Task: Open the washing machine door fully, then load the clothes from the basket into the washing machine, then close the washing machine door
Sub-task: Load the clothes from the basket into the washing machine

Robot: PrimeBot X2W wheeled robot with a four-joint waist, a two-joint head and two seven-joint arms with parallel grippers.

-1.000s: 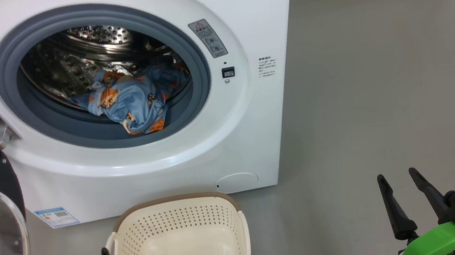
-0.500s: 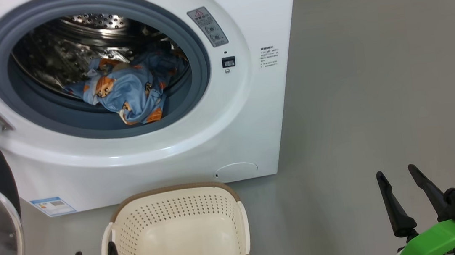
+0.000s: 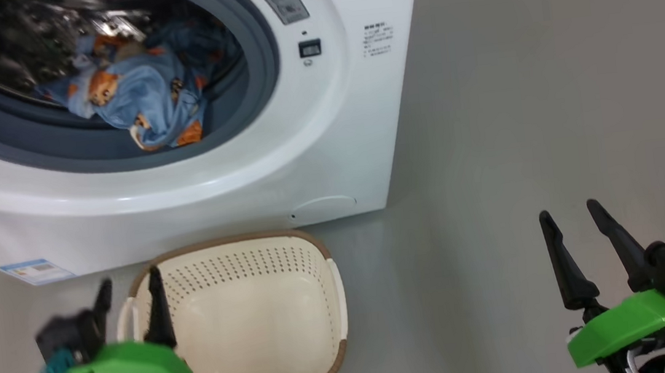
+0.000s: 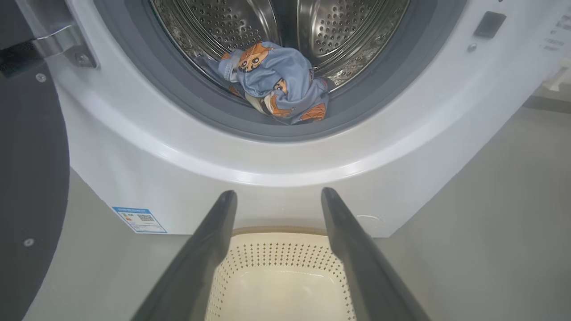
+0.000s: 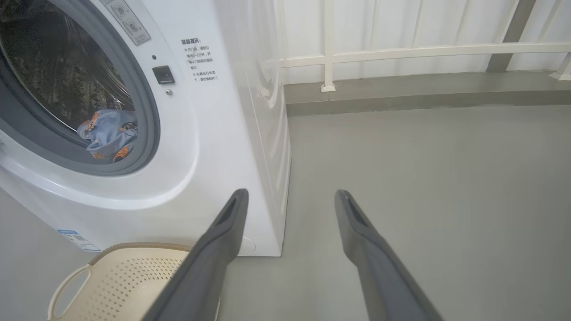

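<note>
The white washing machine [image 3: 356,116] stands open, its black door [image 4: 31,169] swung out at the left. Light blue clothes [image 3: 137,96] with orange figures lie bundled in the steel drum [image 4: 339,31], at the front by the grey ring. On the floor in front sits the cream basket [image 3: 247,319], with nothing in it. My left gripper [image 3: 127,282] hovers open at the basket's left rim, nothing between its fingers. Far off to the right, over bare floor, my right gripper [image 3: 567,214] is open too.
A blue label sticker [image 3: 35,271] marks the machine's lower left front. Grey floor [image 3: 545,96] stretches to the right of the machine. In the right wrist view a white railing [image 5: 401,53] and a raised kerb run along the back.
The head camera has tilted down and shifted, so the machine sits higher and more to the left in view. My left arm has come further into view beside the basket. The right gripper keeps its pose.
</note>
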